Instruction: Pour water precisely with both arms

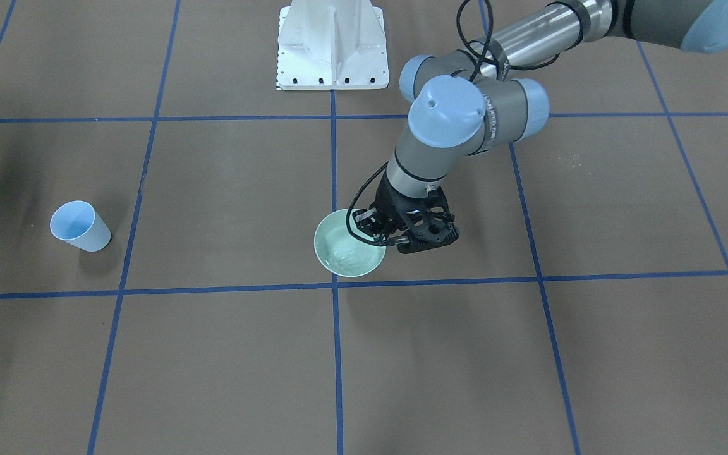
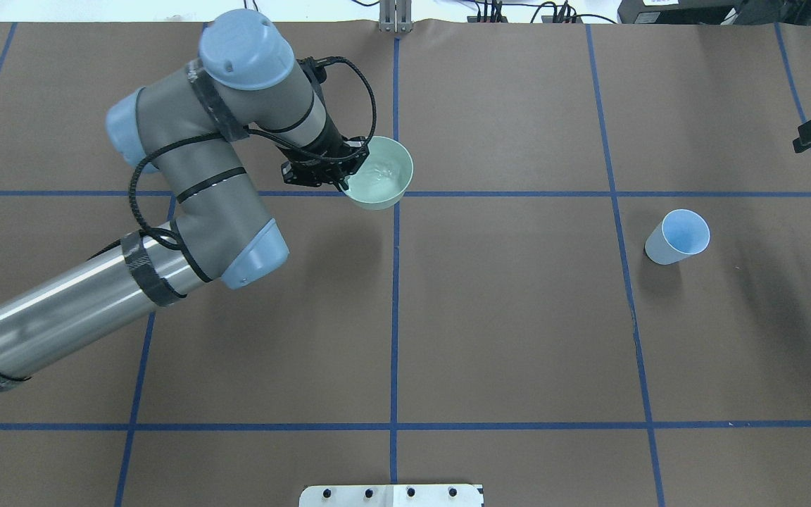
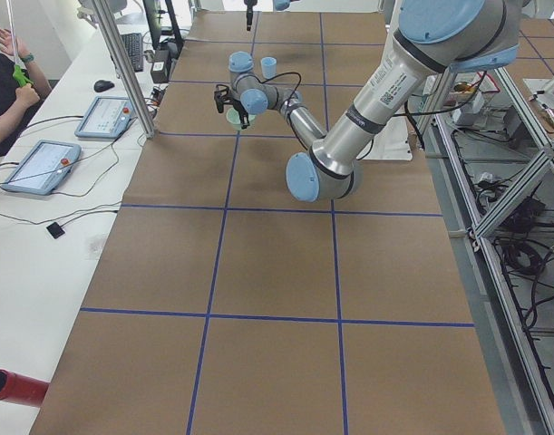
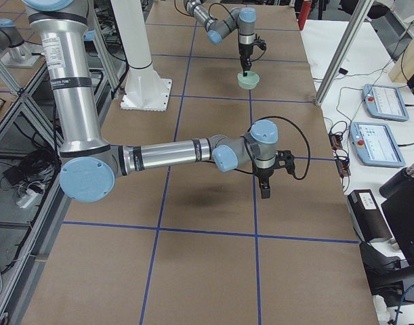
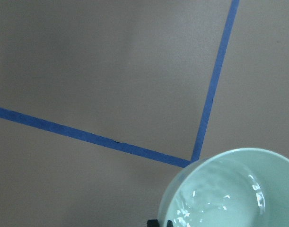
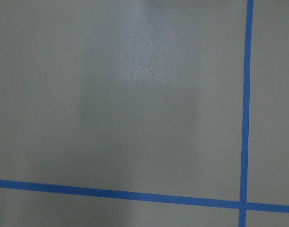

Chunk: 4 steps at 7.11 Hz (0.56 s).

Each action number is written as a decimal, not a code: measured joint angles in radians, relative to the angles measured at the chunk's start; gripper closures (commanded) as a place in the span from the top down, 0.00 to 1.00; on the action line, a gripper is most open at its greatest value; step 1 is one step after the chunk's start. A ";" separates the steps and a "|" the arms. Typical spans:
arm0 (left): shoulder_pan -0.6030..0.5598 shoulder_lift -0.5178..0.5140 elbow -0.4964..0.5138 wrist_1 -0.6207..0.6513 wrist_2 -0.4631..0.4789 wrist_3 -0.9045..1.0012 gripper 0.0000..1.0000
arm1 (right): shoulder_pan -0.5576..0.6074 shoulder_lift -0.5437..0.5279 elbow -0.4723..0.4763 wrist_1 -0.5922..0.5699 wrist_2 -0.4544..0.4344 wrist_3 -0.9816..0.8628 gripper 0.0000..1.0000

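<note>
- Nearest, at the bottom edge of the overhead view, the white pedestal sits on the brown table.
- The left arm comes in from the lower left and reaches toward upper centre.
- At middle right a light blue cup stands alone, well apart from the bowl.
- Further on, at upper centre, the left hand is clenched on the rim of a pale green bowl.
- In the right-side view the right arm stretches across the centre. The right hand points down over the table, and I cannot tell whether it is clenched or released.
</note>
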 measured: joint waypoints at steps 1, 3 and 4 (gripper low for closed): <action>-0.029 0.099 -0.104 0.046 -0.008 0.092 0.00 | 0.010 0.005 0.003 -0.023 0.028 -0.009 1.00; -0.081 0.352 -0.292 0.056 -0.016 0.260 0.00 | 0.022 0.002 0.006 -0.037 0.057 -0.039 1.00; -0.099 0.473 -0.351 0.009 -0.026 0.306 0.00 | 0.023 -0.001 0.007 -0.038 0.060 -0.044 1.00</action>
